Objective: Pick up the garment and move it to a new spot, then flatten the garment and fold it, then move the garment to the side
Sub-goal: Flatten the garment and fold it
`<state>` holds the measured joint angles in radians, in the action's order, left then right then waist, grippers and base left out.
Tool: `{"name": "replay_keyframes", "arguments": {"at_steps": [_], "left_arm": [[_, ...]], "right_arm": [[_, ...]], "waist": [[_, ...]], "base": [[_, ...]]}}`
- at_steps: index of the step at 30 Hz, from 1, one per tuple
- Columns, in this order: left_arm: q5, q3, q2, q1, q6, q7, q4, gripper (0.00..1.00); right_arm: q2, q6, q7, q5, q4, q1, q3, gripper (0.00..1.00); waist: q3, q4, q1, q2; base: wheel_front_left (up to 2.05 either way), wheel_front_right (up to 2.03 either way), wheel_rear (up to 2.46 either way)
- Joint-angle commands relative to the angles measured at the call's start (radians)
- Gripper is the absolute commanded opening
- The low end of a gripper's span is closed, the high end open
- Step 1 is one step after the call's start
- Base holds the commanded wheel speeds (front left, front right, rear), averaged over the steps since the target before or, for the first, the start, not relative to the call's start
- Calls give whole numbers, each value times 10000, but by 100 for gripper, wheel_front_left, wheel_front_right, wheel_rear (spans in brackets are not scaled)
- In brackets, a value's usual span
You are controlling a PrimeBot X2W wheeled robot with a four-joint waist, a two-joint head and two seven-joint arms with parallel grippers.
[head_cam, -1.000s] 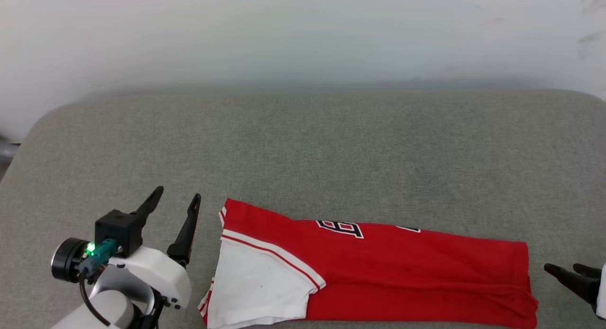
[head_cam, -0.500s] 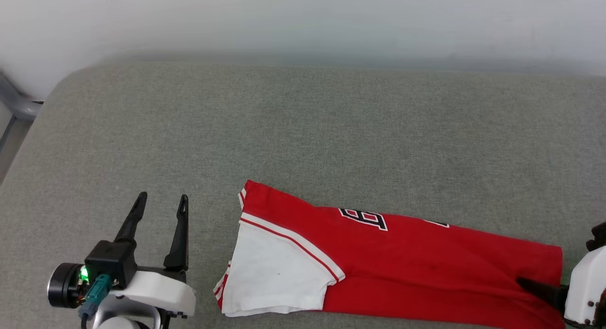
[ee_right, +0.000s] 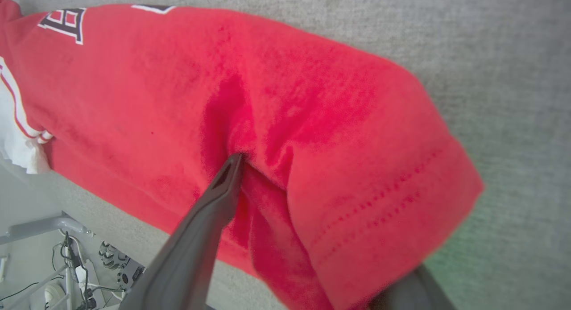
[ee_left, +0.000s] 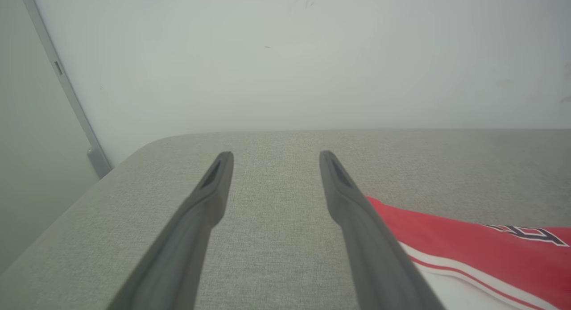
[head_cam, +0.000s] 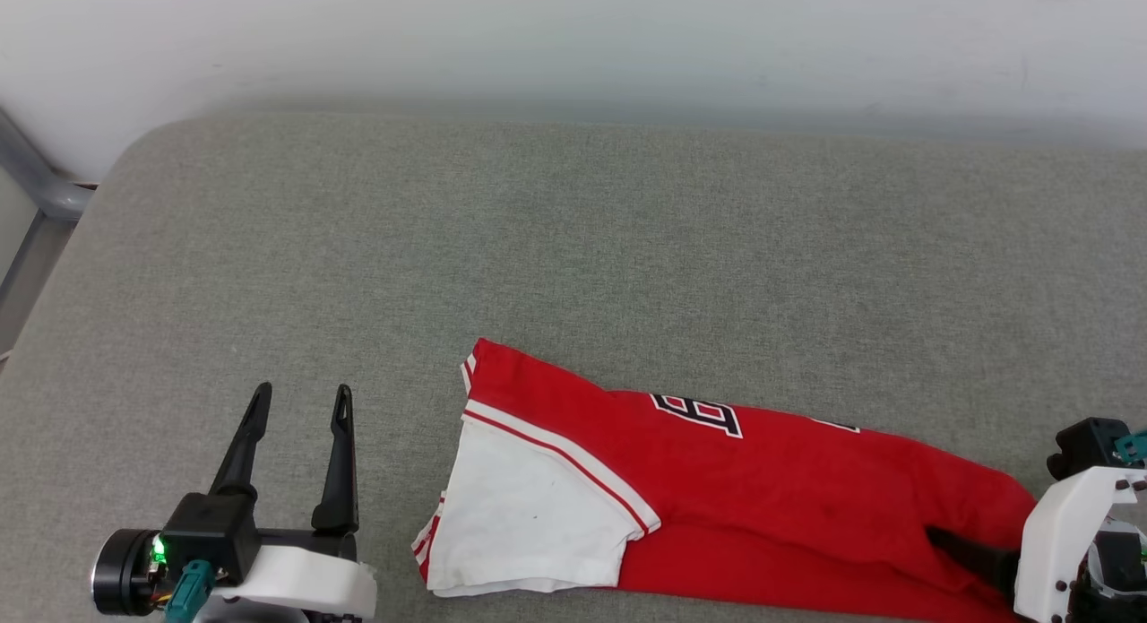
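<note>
The garment [head_cam: 762, 488], red with a white sleeve and part of a black print, lies folded in a long strip on the grey cushion [head_cam: 573, 246]. My left gripper [head_cam: 300, 394] stands open over bare cushion, left of the sleeve and apart from it. In the left wrist view, the left gripper [ee_left: 274, 155] has nothing between its fingers, and the garment [ee_left: 468, 238] lies to its right. My right gripper [head_cam: 977, 560] is at the hem end. In the right wrist view, the right gripper [ee_right: 281, 160] is open: one finger [ee_right: 214, 198] rests on the garment [ee_right: 147, 91], the other is hidden under the hem.
A white wall [head_cam: 573, 40] runs along the cushion's far edge. A grey metal post [head_cam: 36, 188] stands past the left corner. In the right wrist view, cables and equipment [ee_right: 67, 265] lie on the floor past the cushion's near edge.
The head camera has shifted. My right gripper has come in from beside the garment onto its hem end, and the fabric there has bunched up. My left gripper has straightened and stays open.
</note>
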<state>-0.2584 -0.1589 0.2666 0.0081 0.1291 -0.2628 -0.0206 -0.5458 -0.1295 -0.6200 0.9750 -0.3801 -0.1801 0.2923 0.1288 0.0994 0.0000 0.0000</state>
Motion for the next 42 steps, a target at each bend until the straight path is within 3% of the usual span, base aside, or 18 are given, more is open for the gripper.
{"name": "replay_keyframes", "arguments": {"at_steps": [1, 2, 11, 17, 21, 25, 30, 34, 42], "left_arm": [[316, 227, -215, 208, -219, -25, -105, 100], [472, 333, -316, 268, -317, -25, -141, 100], [1403, 1076, -1094, 792, -1025, -25, -148, 100], [1715, 1311, -1375, 1026, -1419, -25, -42, 100], [1876, 1417, -1493, 1135, -1595, -24, 39, 100], [1953, 1481, -1596, 1244, -1677, -25, 73, 100], [2071, 1538, -1681, 1322, -1803, -25, 140, 100], [2143, 1573, -1727, 1368, -1862, -24, 173, 100], [2213, 1490, -1845, 1144, -2020, -25, 230, 100]], "right_arm": [[12, -6, 235, -184, -174, 61, 286, 34], [-57, -4, 353, -235, -224, 34, 324, 0], [-1042, -1, 1196, -99, -650, 11, 304, 0], [-1991, -2, 1503, -510, -1308, 170, 185, 0], [-2261, -4, 1600, -571, -1651, 192, 5, 0], [-2300, -4, 1385, -291, -1348, 256, -122, 0], [-2289, -7, 828, 91, -113, 392, -312, 0], [-1827, -7, 138, 422, 1357, 575, -554, 0], [-710, -9, -1140, -178, 3336, 249, -495, 0]], "waist": [[-45, -2, 0, 0], [-79, -6, 0, 0], [-533, -78, 0, 0], [-804, -114, 0, 0], [-958, -149, 0, 0], [-1072, -205, 0, 0], [-1224, -281, 0, 0], [-1258, -312, 0, 0], [-1097, -224, 0, 0]], "base": [[0, 0, 0], [0, 0, 0], [0, 0, 0], [0, 0, 0], [0, 0, 0], [0, 0, 0], [0, 0, 0], [0, 0, 0], [0, 0, 0]]}}
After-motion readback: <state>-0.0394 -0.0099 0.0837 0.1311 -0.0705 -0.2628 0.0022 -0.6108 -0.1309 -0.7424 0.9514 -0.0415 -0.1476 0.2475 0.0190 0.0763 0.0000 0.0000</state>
